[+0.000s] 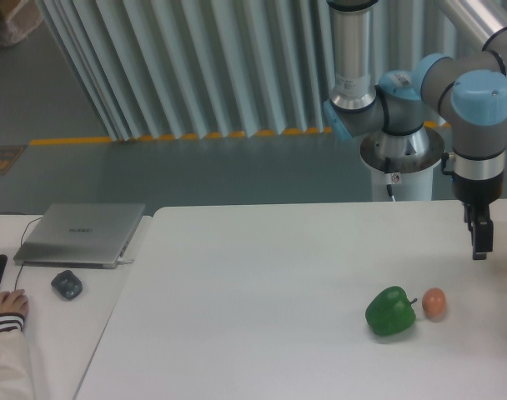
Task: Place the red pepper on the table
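The red pepper is out of view. The white table [262, 292] fills the lower middle and right of the camera view. My gripper [480, 248] hangs over the table's right side, above and to the right of the orange-tan egg-shaped thing [434, 302]. Seen edge-on, its dark fingers show no visible gap and nothing shows between them, so its state is unclear.
A green bell pepper [391, 312] lies on the table just left of the egg-shaped thing. On the side desk at left are a silver laptop [81, 234], a mouse [67, 284] and a person's hand [5, 305]. The arm's base [401, 162] stands behind the table.
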